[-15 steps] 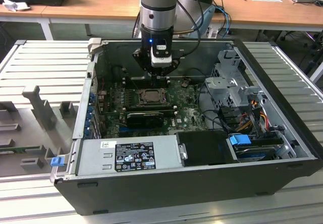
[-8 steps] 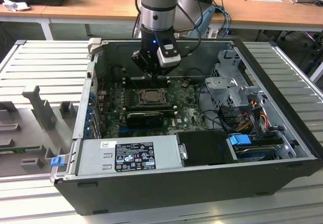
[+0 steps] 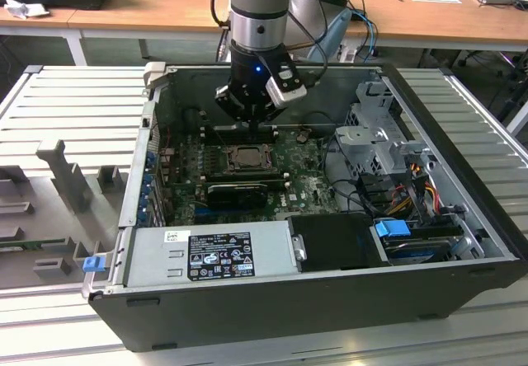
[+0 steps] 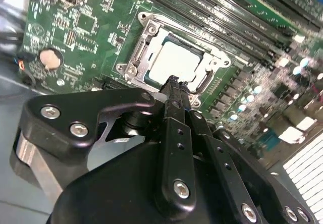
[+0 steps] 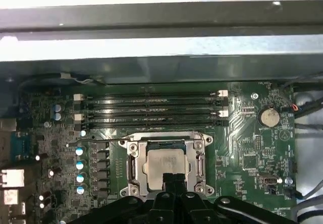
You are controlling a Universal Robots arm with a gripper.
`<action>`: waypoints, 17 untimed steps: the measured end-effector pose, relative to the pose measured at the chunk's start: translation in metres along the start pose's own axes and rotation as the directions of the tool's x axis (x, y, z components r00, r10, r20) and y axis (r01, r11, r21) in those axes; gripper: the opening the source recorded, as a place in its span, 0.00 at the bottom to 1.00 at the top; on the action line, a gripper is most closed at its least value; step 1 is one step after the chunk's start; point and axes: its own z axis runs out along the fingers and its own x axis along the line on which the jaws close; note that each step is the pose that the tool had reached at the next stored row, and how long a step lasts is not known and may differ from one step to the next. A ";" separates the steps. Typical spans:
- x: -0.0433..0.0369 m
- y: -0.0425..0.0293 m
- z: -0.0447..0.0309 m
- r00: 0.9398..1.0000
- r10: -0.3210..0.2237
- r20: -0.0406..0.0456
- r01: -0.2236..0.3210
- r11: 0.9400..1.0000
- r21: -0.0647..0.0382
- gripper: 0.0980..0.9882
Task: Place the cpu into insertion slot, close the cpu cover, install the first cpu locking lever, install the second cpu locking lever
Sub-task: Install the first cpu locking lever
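Chip: small flat silver-grey square cpu (image 5: pixel 164 163), seated in the black-framed square insertion slot (image 5: pixel 161 144).
Cover: thin silver metal cpu cover (image 5: pixel 200 164), lying flat around the chip, apparently to clamp it.
Jaws: black gripper (image 5: pixel 171 179), pinched together and empty, tip hovering above the cpu; probably serving as a narrow pusher.

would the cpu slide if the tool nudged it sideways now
Probably not: the cpu lies flat with the cpu cover framing its edges. It looks rigid, likely light. Its smooth metal top may let the tool skid.
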 end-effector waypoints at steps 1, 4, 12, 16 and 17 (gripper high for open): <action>0.0000 0.0000 0.0001 0.999 -0.039 -0.001 0.039 0.999 0.000 0.01; 0.0025 0.0001 0.0001 0.992 -0.128 -0.002 0.128 0.992 -0.002 0.01; 0.0296 0.0014 0.0011 0.996 -0.092 -0.001 0.092 0.996 -0.001 0.01; 0.0527 0.0013 0.0012 0.996 -0.092 -0.001 0.092 0.996 -0.001 0.01; 0.0569 0.0012 0.0012 0.996 -0.093 -0.001 0.093 0.996 -0.001 0.01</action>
